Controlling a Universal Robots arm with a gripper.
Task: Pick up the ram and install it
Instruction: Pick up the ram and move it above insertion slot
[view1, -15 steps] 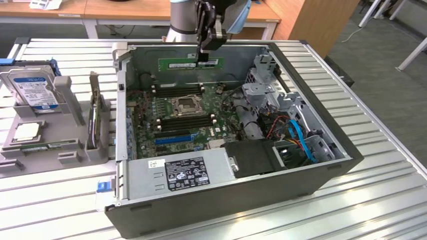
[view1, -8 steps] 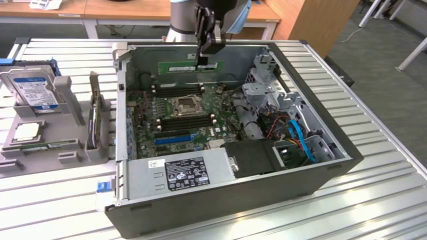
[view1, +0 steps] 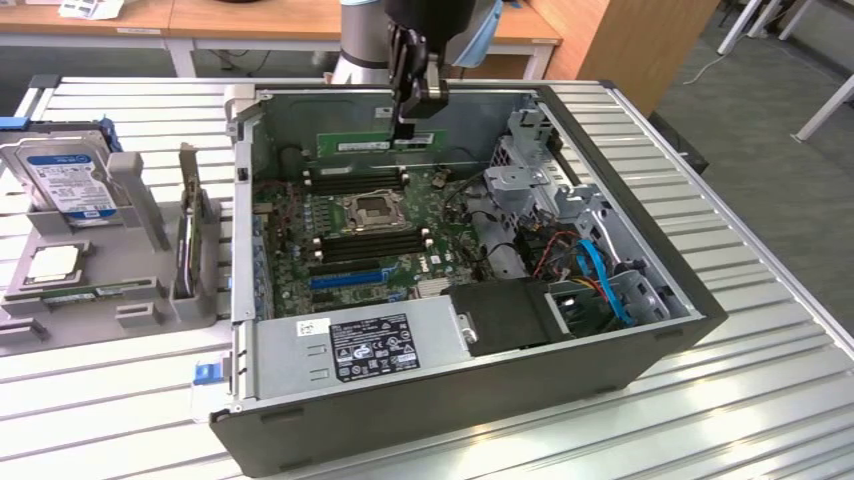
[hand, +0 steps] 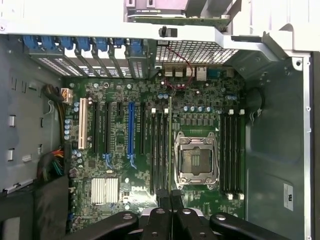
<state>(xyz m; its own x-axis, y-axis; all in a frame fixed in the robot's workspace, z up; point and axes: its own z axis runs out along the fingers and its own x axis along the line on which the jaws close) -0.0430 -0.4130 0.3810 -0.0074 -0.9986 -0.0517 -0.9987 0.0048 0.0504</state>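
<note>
Install step, carry phase. On the slatted metal counter (view1: 767, 300) stands the open grey computer case (view1: 400, 425). The long green ram stick (view1: 354, 146), clamped in the closed black gripper (view1: 404, 128), hangs at twelve o'clock of the silver processor socket (view1: 372, 210). Seating likely calls for edge-to-slot alignment.

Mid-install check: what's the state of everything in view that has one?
end effector: shut on the ram.
ram: held on edge above the motherboard, not seated in a slot.
computer case: lying on its side, side panel off.
processor socket: appears empty.
hard drive: standing upright in a holder at the exterior view's left.
</note>
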